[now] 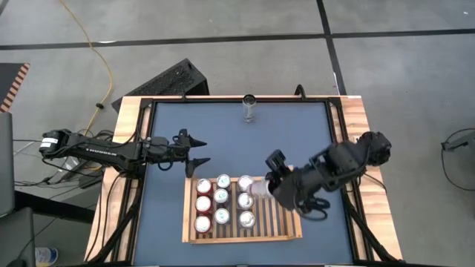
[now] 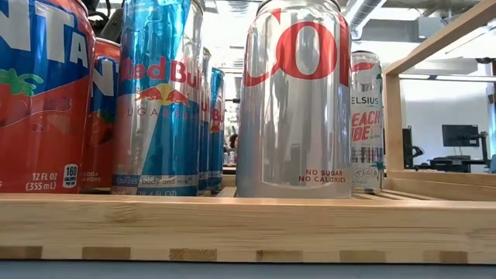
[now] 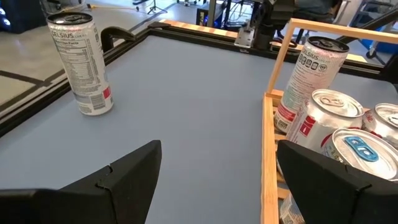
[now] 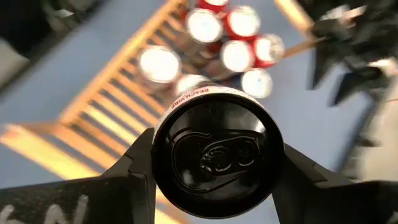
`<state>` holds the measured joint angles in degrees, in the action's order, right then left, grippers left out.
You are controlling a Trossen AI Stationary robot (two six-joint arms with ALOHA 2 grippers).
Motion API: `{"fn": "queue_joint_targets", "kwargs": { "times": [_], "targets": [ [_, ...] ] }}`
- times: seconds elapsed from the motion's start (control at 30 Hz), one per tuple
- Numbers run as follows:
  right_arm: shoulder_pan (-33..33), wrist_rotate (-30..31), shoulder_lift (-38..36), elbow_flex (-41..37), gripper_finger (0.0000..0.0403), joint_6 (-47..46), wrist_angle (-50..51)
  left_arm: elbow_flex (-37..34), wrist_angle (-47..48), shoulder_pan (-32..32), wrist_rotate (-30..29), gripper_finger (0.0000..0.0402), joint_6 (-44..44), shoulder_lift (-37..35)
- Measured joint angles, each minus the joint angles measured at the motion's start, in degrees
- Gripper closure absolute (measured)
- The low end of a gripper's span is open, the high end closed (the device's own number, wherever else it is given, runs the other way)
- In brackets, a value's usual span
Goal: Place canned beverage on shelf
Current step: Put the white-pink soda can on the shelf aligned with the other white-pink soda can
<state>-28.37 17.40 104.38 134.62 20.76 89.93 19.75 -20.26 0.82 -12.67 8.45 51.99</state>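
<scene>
Standing cans (image 1: 223,200) crowd the left part of the slatted wooden shelf (image 1: 286,239), its right slats bare beneath the right gripper (image 1: 269,187), while open blue tabletop (image 1: 223,133) stretches toward a lone can (image 1: 249,107) at the far edge.

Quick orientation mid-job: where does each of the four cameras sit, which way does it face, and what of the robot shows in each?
High view: overhead, straight down; both arms, shelf.
Low view: table height, level through the cans; no arm visible.
Left wrist view: on the left arm, across the table at the lone can; open left hand.
Right wrist view: on the right arm, over the shelf; right hand holds a Celsius can.
Shared: both wrist views show the shelf's cans.
</scene>
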Motion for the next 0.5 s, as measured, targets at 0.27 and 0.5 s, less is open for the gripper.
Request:
{"fn": "queue_joint_targets", "kwargs": {
  "times": [0.27,0.5],
  "targets": [
    [-6.62,-2.71,0.04,-7.46,0.0203,-11.49,0.12,0.00,0.04,0.00,-0.90,0.0095,0.37,0.00],
    [-7.14,-3.22,0.04,-18.35,0.0203,-9.44,0.02,0.00,0.01,0.02,-1.53,0.0095,0.18,-0.02]
  ]
}}
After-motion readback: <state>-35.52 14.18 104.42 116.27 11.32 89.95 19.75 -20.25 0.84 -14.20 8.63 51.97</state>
